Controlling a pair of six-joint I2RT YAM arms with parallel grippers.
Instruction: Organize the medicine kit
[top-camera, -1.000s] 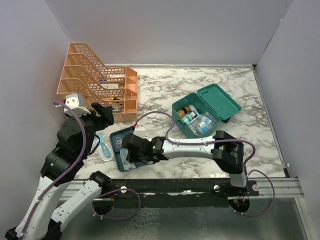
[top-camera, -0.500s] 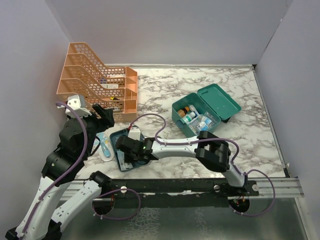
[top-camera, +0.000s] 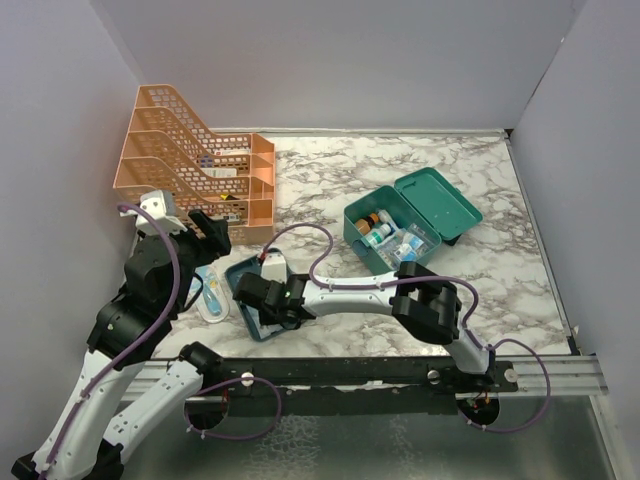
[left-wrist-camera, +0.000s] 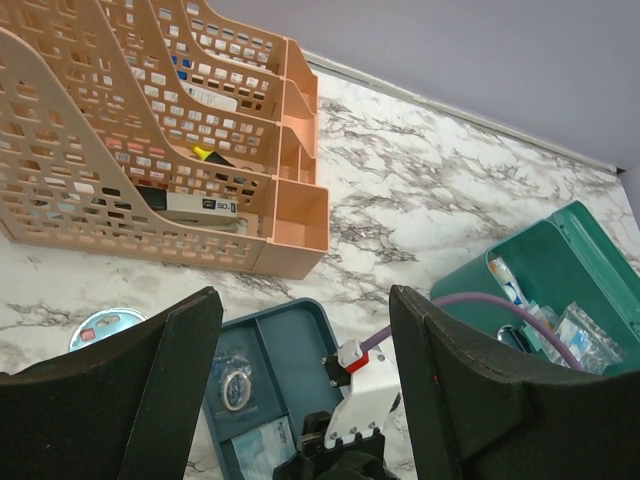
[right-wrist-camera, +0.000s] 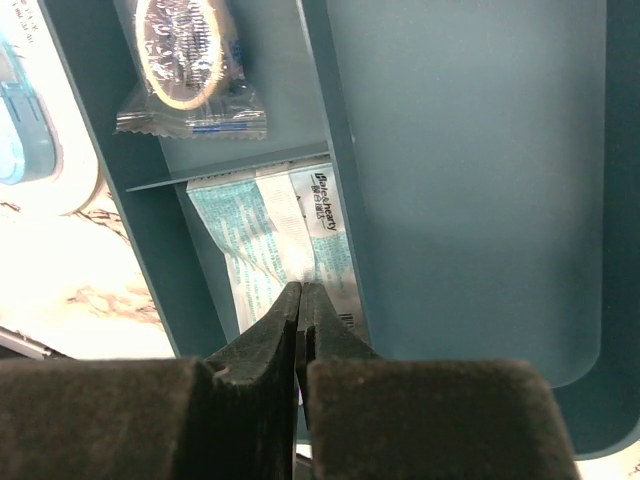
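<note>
The medicine kit (top-camera: 400, 228) is a teal box standing open at centre right, lid tipped back, with bottles and packets inside; it also shows in the left wrist view (left-wrist-camera: 560, 275). A flat teal divided tray (top-camera: 245, 272) lies near the front left. My right gripper (top-camera: 262, 306) reaches low into the tray and is shut on a white-and-teal packet (right-wrist-camera: 290, 235) in a narrow tray compartment (right-wrist-camera: 470, 150). A bagged tape roll (right-wrist-camera: 185, 60) lies in the neighbouring compartment. My left gripper (top-camera: 205, 232) is open and empty, held above the table beside the tray (left-wrist-camera: 290, 345).
An orange mesh file rack (top-camera: 190, 165) stands at the back left, with small items in its slots. A blue-and-white blister pack (top-camera: 208, 290) lies left of the tray. The pack's rounded end (left-wrist-camera: 105, 325) lies in front of the rack. White walls close in three sides.
My right gripper has lowered into the tray's near compartment. My left arm has barely moved, still open.
</note>
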